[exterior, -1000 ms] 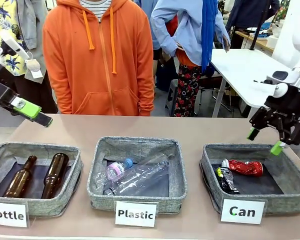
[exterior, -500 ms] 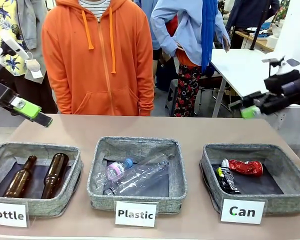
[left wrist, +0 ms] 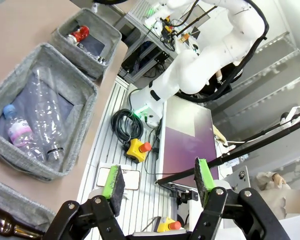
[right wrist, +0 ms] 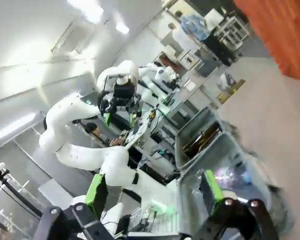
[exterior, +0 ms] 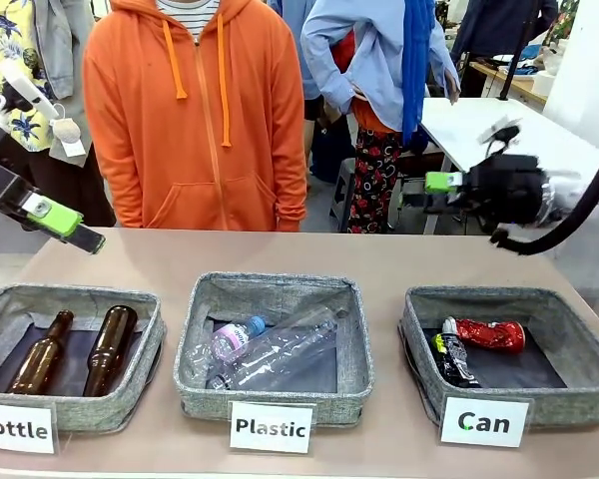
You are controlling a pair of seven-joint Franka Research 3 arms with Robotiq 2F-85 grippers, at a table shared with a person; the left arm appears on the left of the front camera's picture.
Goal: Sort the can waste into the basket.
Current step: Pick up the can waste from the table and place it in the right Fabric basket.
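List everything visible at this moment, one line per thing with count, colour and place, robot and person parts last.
Can basket: one, grey fabric, white "Can" label, table's right end.
Cans: two, inside the Can basket; crushed red can toward the back, dark can with silver top to its left.
Plastic basket: one, grey, middle of the table.
Clear plastic bottles: at least two, lying in the Plastic basket.
Bottle basket: one, grey, left end.
Brown glass bottles: two, side by side in the Bottle basket.
Table: one, beige.
Person in orange hoodie: one, standing at the far side.
Left gripper: black, green pads, open, empty, above the left end.
Right gripper: open, empty, raised above the right end.
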